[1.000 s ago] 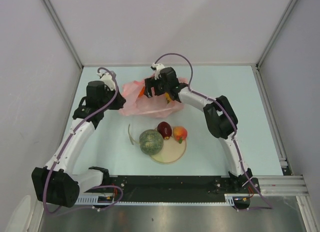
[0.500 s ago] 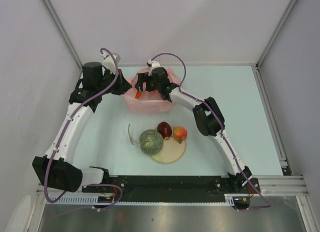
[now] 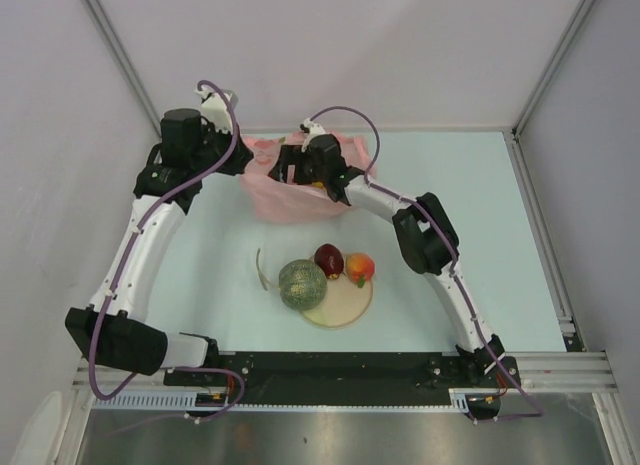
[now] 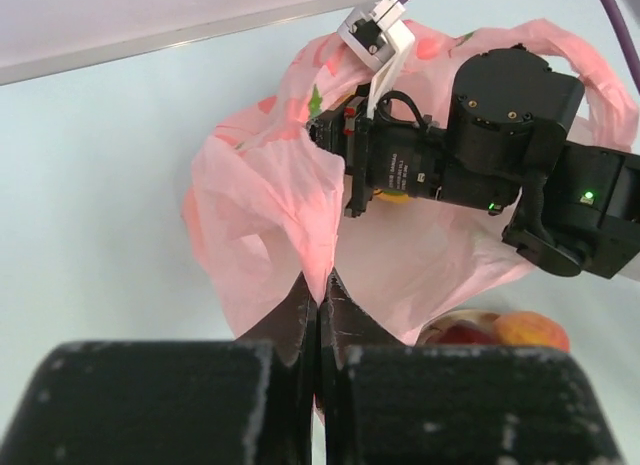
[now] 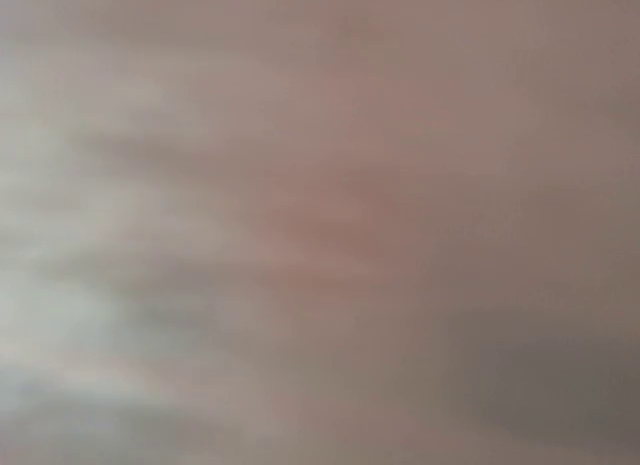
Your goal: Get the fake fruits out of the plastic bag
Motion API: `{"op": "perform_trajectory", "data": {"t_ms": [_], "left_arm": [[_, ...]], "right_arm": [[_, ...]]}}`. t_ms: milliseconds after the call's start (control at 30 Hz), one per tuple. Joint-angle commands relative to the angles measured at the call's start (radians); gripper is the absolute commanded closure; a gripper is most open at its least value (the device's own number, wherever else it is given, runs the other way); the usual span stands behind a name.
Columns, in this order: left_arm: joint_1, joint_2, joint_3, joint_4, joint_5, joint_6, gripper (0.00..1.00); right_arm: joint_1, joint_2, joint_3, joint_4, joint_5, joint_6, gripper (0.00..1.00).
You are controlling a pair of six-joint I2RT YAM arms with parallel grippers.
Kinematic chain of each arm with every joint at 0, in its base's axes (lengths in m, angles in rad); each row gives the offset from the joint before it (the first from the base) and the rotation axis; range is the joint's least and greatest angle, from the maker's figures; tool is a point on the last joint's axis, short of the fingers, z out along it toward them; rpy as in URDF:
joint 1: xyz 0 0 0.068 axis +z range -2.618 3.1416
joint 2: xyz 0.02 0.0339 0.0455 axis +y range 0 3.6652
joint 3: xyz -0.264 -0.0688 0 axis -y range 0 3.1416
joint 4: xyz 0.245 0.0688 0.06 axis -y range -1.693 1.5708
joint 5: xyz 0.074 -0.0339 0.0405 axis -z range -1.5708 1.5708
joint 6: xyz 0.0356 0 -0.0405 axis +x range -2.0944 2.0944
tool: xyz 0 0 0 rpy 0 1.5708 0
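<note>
Hoisted higher since a second ago, the plastic bag [image 3: 290, 200] hangs from the left gripper [image 3: 243, 162] in the top view so the right gripper [image 3: 300, 173] can delve inside, the netted melon [image 3: 301, 284] already out beside the plate [image 3: 350, 307]; the left wrist view shows jaws clenched on thin crinkly pink film; the right wrist view is all pink blur, so I cannot tell how its jaws stand.

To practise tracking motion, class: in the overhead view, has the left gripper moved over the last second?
Yes. The left gripper, pinching the plastic bag, has moved away from the plate, toward the far edge of the table.
</note>
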Motion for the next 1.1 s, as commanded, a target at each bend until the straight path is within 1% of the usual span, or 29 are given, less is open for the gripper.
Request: {"op": "perform_trajectory", "data": {"t_ms": [0,33,67,100,133,200,367,400,433,467,533,567,667,700,767,800,833,867,900,933,967,1067], "left_arm": [[-0.013,-0.033,0.015,-0.031,-0.016,0.062,1.0],[-0.016,-0.03,0.011,-0.044,0.028,0.063,1.0],[-0.027,-0.028,0.008,-0.051,0.051,0.064,0.99],[-0.033,-0.027,0.005,-0.058,0.064,0.086,1.0],[-0.047,-0.024,0.005,-0.059,0.08,0.088,1.0],[-0.062,-0.018,0.019,-0.07,0.085,0.099,1.0],[-0.093,-0.002,0.039,-0.082,0.094,0.106,1.0],[-0.098,-0.007,0.041,-0.091,0.09,0.113,1.0],[-0.099,-0.011,0.041,-0.096,0.076,0.117,1.0],[-0.099,-0.018,0.033,-0.1,0.065,0.125,1.0],[-0.099,-0.031,0.012,-0.114,0.013,0.142,0.99],[-0.099,-0.051,-0.017,-0.117,-0.049,0.146,1.0],[-0.096,-0.105,-0.111,-0.099,-0.111,0.169,1.0],[-0.095,-0.117,-0.137,-0.094,-0.126,0.156,1.0],[-0.092,-0.146,-0.225,-0.07,-0.163,0.136,1.0],[-0.089,-0.156,-0.254,-0.056,-0.183,0.116,1.0],[-0.087,-0.162,-0.306,-0.035,-0.209,0.105,1.0],[-0.084,-0.168,-0.326,-0.024,-0.228,0.093,1.0],[-0.072,-0.173,-0.344,-0.012,-0.243,0.073,1.0],[-0.063,-0.174,-0.372,0.001,-0.243,0.071,1.0],[-0.056,-0.177,-0.381,0.031,-0.243,0.047,1.0],[-0.049,-0.174,-0.401,0.059,-0.217,0.044,1.0]], "right_arm": [[0.01,0.053,0.046,0.055,-0.03,0.069,0.0],[0.013,0.078,0.079,0.061,-0.038,0.086,0.0],[0.019,0.129,0.108,0.063,-0.048,0.095,0.0],[0.025,0.156,0.176,0.063,-0.051,0.099,0.0],[0.03,0.177,0.209,0.06,-0.044,0.099,0.0],[0.049,0.243,0.292,0.051,-0.016,0.1,0.0],[0.068,0.341,0.375,0.057,0.051,0.114,0.01],[0.068,0.351,0.386,0.063,0.054,0.112,0.04],[0.068,0.36,0.387,0.086,0.053,0.109,0.1],[0.068,0.371,0.389,0.098,0.047,0.1,0.26],[0.065,0.363,0.378,0.115,0.038,0.068,0.41],[0.056,0.333,0.357,0.129,0.031,0.047,0.51],[0.041,0.261,0.266,0.152,-0.007,0.002,0.62],[0.024,0.198,0.242,0.152,-0.037,-0.004,0.65],[0.007,0.129,0.157,0.143,-0.067,-0.03,0.71],[-0.01,0.057,0.121,0.138,-0.09,-0.042,0.71],[-0.014,0.015,0.055,0.124,-0.102,-0.055,0.73],[-0.022,-0.025,0.007,0.121,-0.114,-0.065,0.73],[-0.027,-0.107,-0.037,0.124,-0.143,-0.099,0.74],[-0.027,-0.144,-0.076,0.12,-0.16,-0.121,0.74],[-0.025,-0.177,-0.152,0.112,-0.179,-0.139,0.74],[-0.013,-0.29,-0.263,0.081,-0.238,-0.197,0.76]]}}
